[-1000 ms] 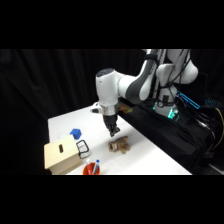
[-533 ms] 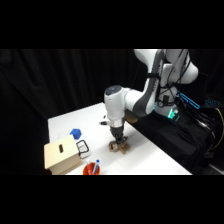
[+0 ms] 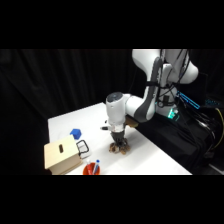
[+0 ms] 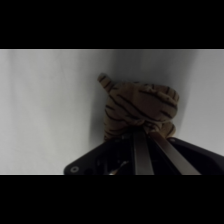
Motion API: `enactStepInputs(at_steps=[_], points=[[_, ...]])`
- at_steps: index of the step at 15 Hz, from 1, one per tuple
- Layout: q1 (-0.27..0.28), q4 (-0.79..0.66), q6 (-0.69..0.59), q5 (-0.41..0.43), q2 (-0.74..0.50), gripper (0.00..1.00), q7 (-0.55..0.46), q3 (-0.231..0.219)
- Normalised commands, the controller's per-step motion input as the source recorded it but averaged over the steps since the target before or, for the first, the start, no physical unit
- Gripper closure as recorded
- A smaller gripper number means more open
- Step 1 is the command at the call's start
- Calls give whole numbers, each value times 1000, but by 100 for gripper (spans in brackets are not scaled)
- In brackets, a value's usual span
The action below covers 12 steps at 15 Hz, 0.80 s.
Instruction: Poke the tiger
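Tan box w/ top slot, contents unseen; gripper fingers together, tips on tiger.

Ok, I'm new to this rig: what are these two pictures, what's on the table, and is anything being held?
One white robot arm reaches over a white table. The side view comes from a fixed camera beside the table; the wrist view rides on the arm, looking past the gripper. The gripper's tips are down on the tiger, a small striped soft toy. Its two fingers lie close together, pressing rather than holding. Also on the table: a tan box, a small blue object and a red item.
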Motion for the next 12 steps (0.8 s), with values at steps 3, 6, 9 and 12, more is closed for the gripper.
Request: enactStepInputs(at_steps=[3, 6, 9, 12], points=[[123, -132, -396, -135, -436, 97, 213, -100], [26, -96, -567, -105, -603, 96, 132, -50], [-69, 62, -575, -47, -482, 94, 26, -9], [-105, 156, -452, 2, -302, 68, -23, -4]])
